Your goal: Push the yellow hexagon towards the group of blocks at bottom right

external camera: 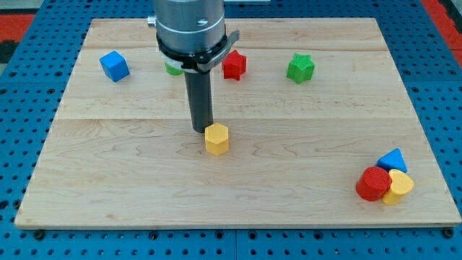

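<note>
The yellow hexagon (pixel 216 139) lies near the middle of the wooden board (pixel 108 173). My tip (pixel 202 130) stands right at the hexagon's upper left side, touching or nearly touching it. At the view's bottom right sits a tight group: a blue triangular block (pixel 393 159), a red round block (pixel 373 183) and a yellow block (pixel 398 186). The group is far to the right of and below the hexagon.
A blue cube (pixel 114 66) lies at the upper left. A red star-like block (pixel 234 65) and a green star-like block (pixel 300 68) lie along the top. A green block (pixel 172 69) shows partly behind the arm's body.
</note>
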`<state>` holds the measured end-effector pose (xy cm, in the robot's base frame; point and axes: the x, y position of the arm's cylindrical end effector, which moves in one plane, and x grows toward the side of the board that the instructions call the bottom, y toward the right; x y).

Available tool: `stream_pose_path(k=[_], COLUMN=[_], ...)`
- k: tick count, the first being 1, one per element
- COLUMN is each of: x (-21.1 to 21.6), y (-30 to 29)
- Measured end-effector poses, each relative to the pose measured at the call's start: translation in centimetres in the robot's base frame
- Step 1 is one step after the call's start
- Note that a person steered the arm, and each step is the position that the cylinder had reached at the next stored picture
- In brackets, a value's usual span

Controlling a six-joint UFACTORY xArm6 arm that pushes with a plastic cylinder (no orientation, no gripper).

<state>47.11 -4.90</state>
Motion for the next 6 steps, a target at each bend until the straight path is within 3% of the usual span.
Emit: stream_pose_path(k=[1, 3, 4, 6], x=[1.6, 2.8, 3.5, 2.9], y=[0.3, -5.0, -3.2, 9.9])
